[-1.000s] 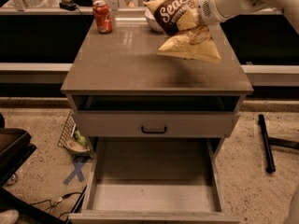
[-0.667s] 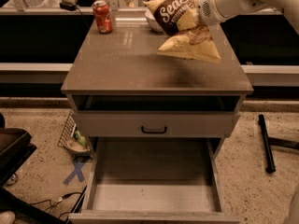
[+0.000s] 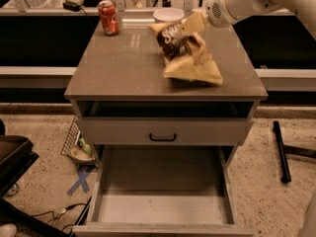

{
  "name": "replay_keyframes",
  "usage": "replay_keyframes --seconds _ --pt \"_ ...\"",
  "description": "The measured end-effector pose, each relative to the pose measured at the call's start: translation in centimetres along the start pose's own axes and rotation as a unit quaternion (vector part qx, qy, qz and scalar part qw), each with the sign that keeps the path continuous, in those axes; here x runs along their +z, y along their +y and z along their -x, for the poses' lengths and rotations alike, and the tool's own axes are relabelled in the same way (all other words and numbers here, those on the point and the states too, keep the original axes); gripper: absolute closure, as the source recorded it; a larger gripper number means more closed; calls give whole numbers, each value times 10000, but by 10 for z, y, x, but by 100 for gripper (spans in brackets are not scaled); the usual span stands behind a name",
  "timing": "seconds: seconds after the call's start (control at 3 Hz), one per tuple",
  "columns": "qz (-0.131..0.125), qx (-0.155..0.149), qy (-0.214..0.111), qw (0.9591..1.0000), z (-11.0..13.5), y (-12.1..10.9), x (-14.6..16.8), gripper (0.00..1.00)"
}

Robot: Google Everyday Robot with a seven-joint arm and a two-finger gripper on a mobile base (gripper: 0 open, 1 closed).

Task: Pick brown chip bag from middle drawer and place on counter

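Observation:
The brown chip bag point(image 3: 190, 56) is falling toward the counter point(image 3: 123, 63), right of centre, its tan lower end toward the front edge. My gripper point(image 3: 194, 22) is at the bag's far upper end, at or just above its top edge, with the white arm point(image 3: 237, 1) coming in from the upper right. The middle drawer point(image 3: 97, 196) is pulled out at the bottom of the view, and its pale floor is bare.
A red soda can point(image 3: 108, 18) stands at the counter's back left and a white bowl point(image 3: 168, 15) at the back centre. A closed drawer front with a black handle point(image 3: 163, 137) sits above the open drawer. A black bar point(image 3: 281, 152) lies on the floor at right and a wire basket point(image 3: 76, 144) at left.
The bag has gone from hanging upright in the gripper to falling toward the counter. The gripper sits at the same height, at the bag's far end.

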State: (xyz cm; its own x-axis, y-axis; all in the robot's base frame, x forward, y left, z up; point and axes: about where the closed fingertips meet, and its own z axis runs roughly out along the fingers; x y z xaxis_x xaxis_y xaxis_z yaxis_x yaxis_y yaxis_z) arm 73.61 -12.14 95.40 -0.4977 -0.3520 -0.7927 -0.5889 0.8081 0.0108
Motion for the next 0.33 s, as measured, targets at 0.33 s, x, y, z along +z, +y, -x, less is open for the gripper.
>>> replay_keyframes --seconds 0.33 --pt "15 -4 9 10000 0 1 2 0"
